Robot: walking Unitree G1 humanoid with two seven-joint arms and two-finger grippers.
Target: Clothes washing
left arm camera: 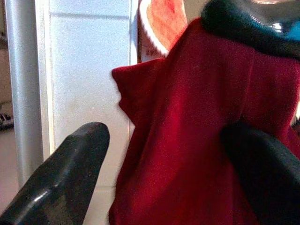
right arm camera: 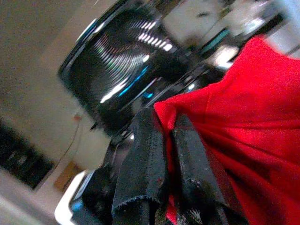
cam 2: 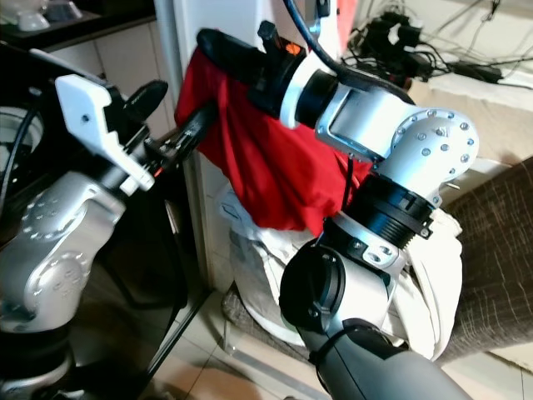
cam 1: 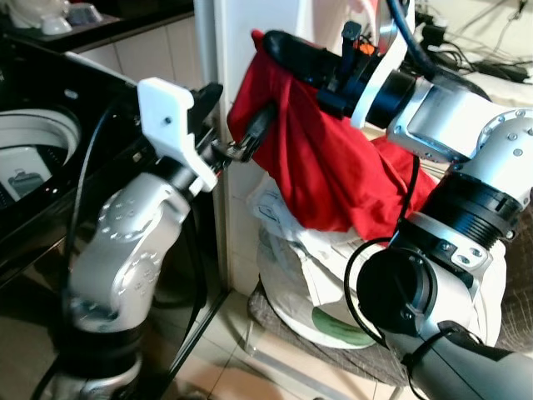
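A red garment point(cam 1: 333, 167) hangs in the air in front of a white pillar, above a white laundry bag. My right gripper point(cam 1: 268, 42) is shut on the garment's top edge; in the right wrist view its two fingers point(right arm camera: 145, 164) press together with red cloth point(right arm camera: 248, 122) between them. My left gripper point(cam 1: 237, 117) stands open at the garment's left edge, one finger touching the cloth. In the left wrist view the left gripper's fingers point(left arm camera: 65, 178) are spread wide, with the red cloth point(left arm camera: 187, 131) just ahead. The black top-loading washing machine point(cam 1: 33, 158) stands at the left, its drum point(right arm camera: 117, 61) open.
A white laundry bag point(cam 1: 316, 275) full of clothes sits on a grey-cushioned chair point(cam 1: 333, 354) below the garment. The white pillar point(cam 1: 241, 33) stands between the washer and the chair. Cables point(cam 1: 466, 50) lie at the back right, and a brown sofa point(cam 2: 500, 250) is at the right.
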